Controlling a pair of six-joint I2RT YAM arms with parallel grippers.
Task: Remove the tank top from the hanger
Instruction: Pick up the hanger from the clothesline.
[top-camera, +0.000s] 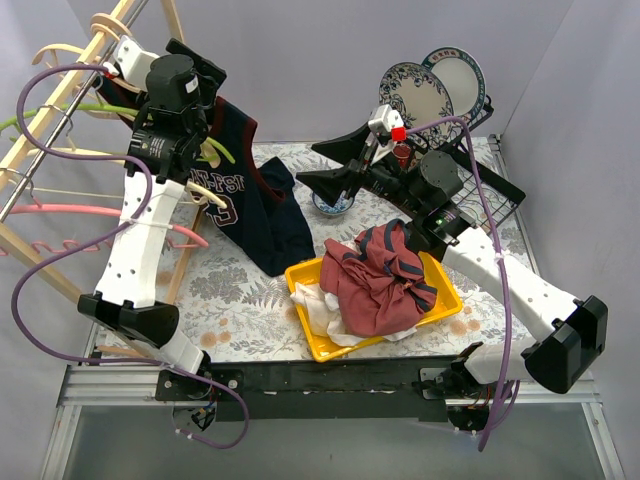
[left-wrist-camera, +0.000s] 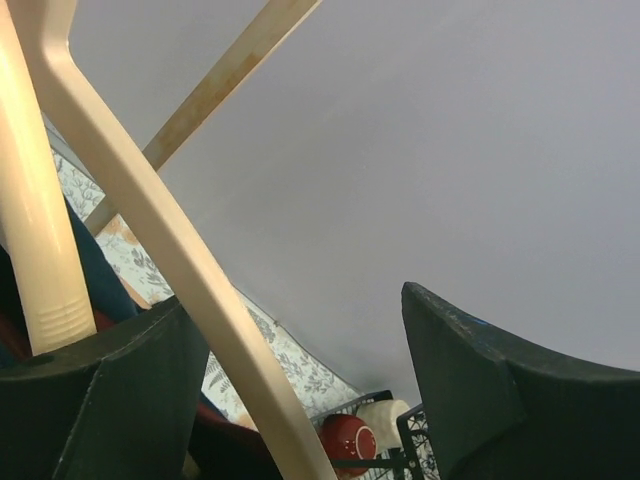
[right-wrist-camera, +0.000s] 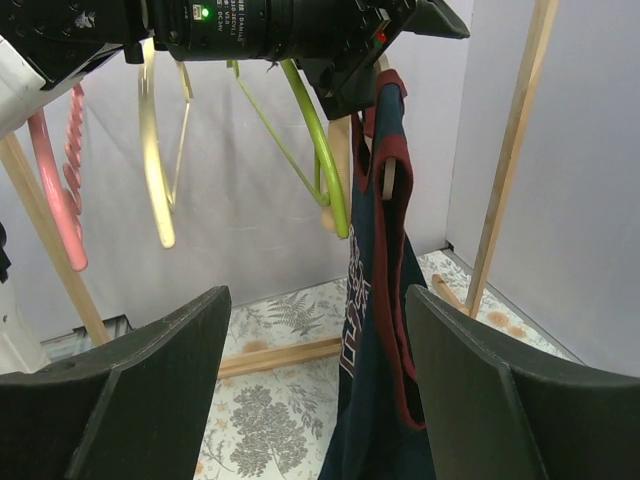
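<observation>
Top external view: the navy tank top (top-camera: 255, 200) hangs left of centre, its hem reaching toward the counter (top-camera: 240, 300). It looks like thin, limp jersey, light and easily snagged, so a shoulder strap is probably the best place to pinch it. A yellow tray (top-camera: 303, 268) at lower centre holds a maroon garment (top-camera: 375, 280) and a white cloth (top-camera: 318, 305). A wire rack (top-camera: 500, 190) at upper right carries two plates (top-camera: 415, 90).

Left wrist view: the left pincer (left-wrist-camera: 292, 295) is spread, and a cream hanger (left-wrist-camera: 150, 230) arm runs between its jaws, unclamped.

Right wrist view: the right pincer (right-wrist-camera: 318, 290) gapes wide and empty, facing the tank top at centre right.
</observation>
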